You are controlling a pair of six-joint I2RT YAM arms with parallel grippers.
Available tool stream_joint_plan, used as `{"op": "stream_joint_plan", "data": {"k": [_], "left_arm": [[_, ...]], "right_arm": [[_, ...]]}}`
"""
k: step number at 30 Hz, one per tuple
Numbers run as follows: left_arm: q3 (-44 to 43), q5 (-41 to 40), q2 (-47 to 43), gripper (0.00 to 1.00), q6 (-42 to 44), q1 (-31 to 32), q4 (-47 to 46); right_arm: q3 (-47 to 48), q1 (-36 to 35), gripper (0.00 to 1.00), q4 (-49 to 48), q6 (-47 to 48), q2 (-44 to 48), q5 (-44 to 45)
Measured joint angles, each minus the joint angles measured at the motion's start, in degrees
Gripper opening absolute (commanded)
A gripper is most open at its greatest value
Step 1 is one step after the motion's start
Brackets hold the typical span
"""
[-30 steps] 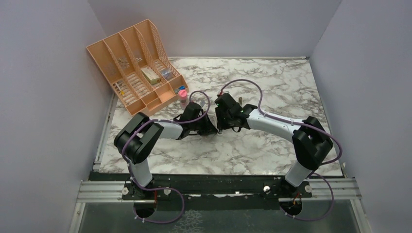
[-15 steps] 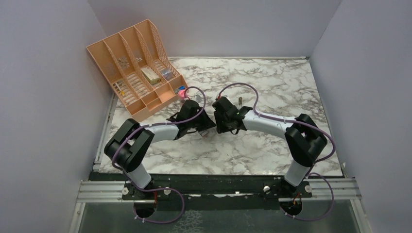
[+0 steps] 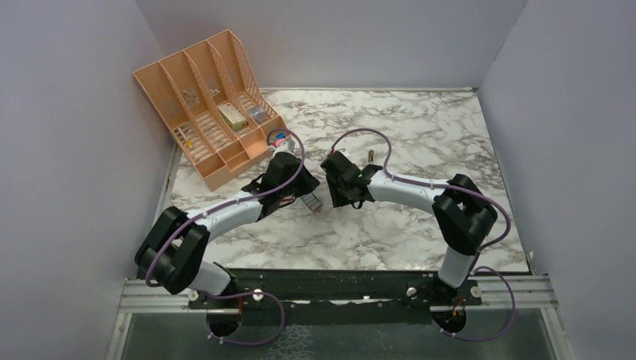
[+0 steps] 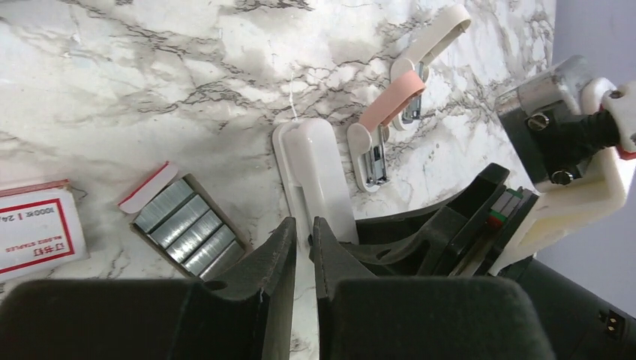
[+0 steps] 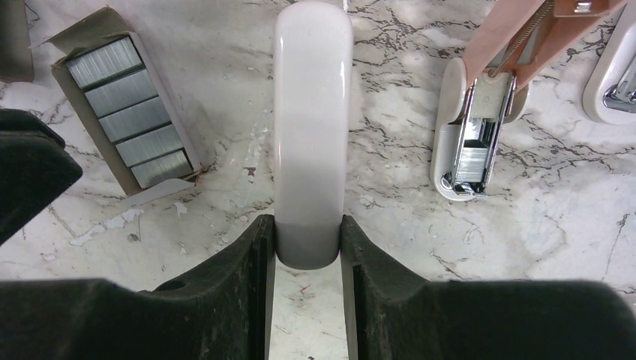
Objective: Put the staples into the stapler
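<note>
The stapler lies folded shut on the marble. Its white body (image 5: 313, 112) points away from my right gripper (image 5: 307, 225), which is shut on its near end. An open pink stapler lies to the right, with a strip of staples (image 5: 471, 161) in its metal channel. The grey tray of staples (image 5: 124, 112) sits to the left, also seen as the tray (image 4: 187, 229) beside the red-and-white sleeve (image 4: 34, 229). My left gripper (image 4: 302, 221) hovers to the left of the white body (image 4: 315, 172), jaws a narrow slit apart with nothing between them.
A peach desk organizer (image 3: 202, 105) stands at the back left with small items in its slots. A pink-capped bottle (image 3: 279, 139) stands just in front of it, close behind the left wrist. Both arms (image 3: 341, 187) meet at the table's middle.
My left gripper has drawn back to the left, uncovering the staples tray, and its jaws have parted slightly. The right gripper barely moved, still holding the stapler.
</note>
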State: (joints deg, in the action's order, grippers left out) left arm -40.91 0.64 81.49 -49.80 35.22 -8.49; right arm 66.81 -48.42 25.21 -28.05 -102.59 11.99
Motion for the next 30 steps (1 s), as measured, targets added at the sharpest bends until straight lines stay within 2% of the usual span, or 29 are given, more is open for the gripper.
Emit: {"op": "stream_joint_plan", "data": {"k": [8,13,25,30], "left_arm": [[1.6,-1.0,-0.3,0.15,0.3,-0.7,1.4],[2.3,-1.4,-0.8,0.12,0.5,-1.0,1.4],[4.6,-1.7,-2.9,0.12,1.2,-1.4,1.5],[5.3,-1.8,-4.2,0.17,1.4,-1.4,2.1]], "right_arm": [[1.9,-0.6,0.38,2.2,0.0,-1.0,1.1],[3.0,-0.6,0.4,3.5,0.2,-1.0,1.2],[6.5,-0.8,0.55,4.5,2.0,-3.3,0.8],[6.8,-0.8,0.6,4.5,2.0,-3.4,0.8]]}}
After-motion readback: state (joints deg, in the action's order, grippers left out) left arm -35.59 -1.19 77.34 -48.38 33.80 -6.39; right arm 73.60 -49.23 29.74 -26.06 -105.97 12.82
